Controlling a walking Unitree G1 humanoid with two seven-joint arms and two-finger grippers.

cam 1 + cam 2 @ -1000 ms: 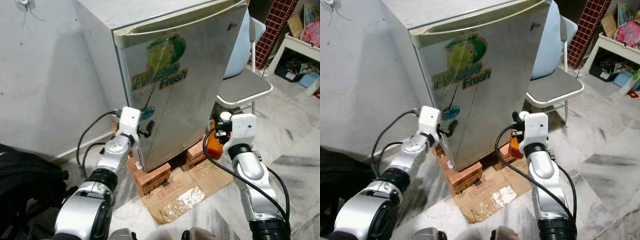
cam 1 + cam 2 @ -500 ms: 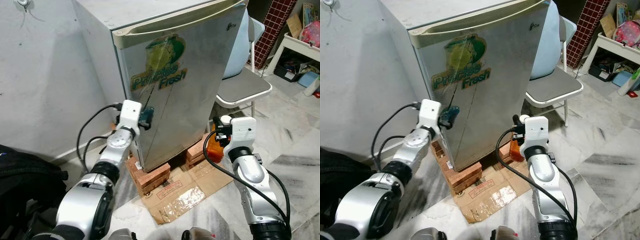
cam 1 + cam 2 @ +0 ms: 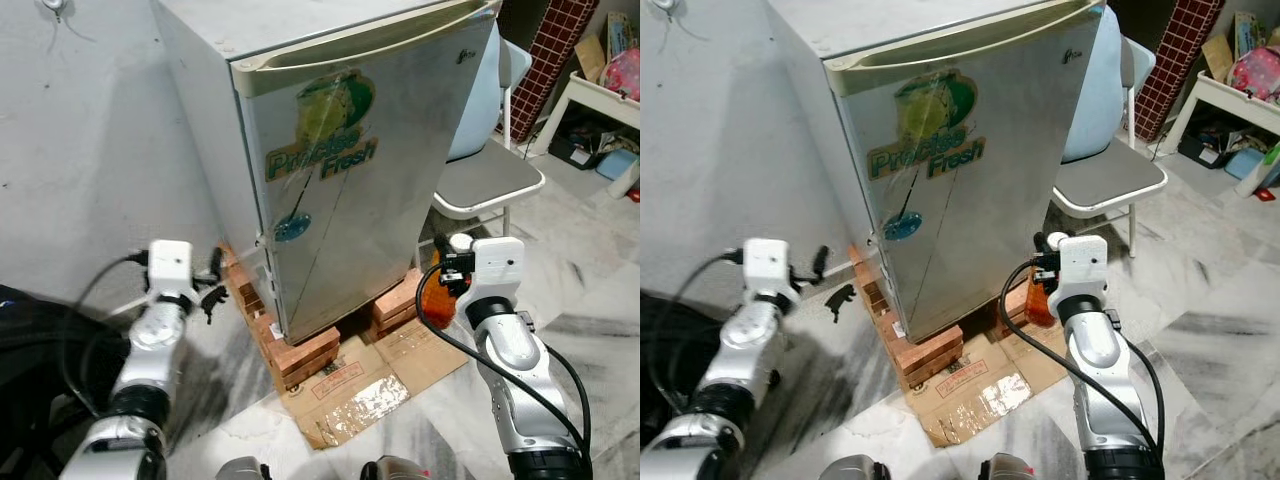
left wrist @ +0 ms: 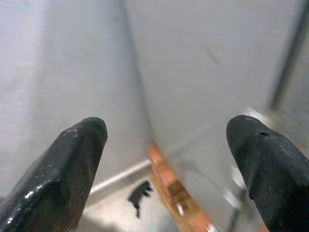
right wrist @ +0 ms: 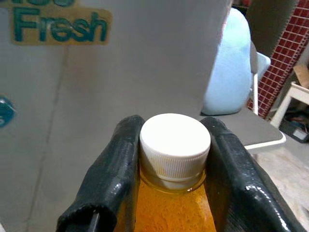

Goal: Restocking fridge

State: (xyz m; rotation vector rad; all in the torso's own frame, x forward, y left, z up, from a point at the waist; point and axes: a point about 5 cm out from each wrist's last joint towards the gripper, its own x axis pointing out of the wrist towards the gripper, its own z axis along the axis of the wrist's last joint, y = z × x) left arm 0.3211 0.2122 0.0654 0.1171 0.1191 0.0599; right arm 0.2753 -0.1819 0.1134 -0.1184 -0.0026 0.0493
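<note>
Orange juice bottle (image 5: 174, 193) clamped in my right fingers (image 5: 104, 188) — left fingers (image 4: 72, 164) wide, off fridge door (image 3: 370, 180); door shut, bottle could bump it.

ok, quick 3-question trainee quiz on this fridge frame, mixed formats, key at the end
1. True or false: the fridge door is shut.
2. What does the right gripper hold? A) a brick B) an orange bottle with a white cap C) a cable
3. Fill in: the fridge stands on stacked ____ over flattened cardboard.

Key
1. True. The door lies flush with the body.
2. B. The right wrist view shows both fingers clamped at the orange bottle just under its white cap. The left gripper is open, beside the fridge's side wall.
3. bricks.
</note>
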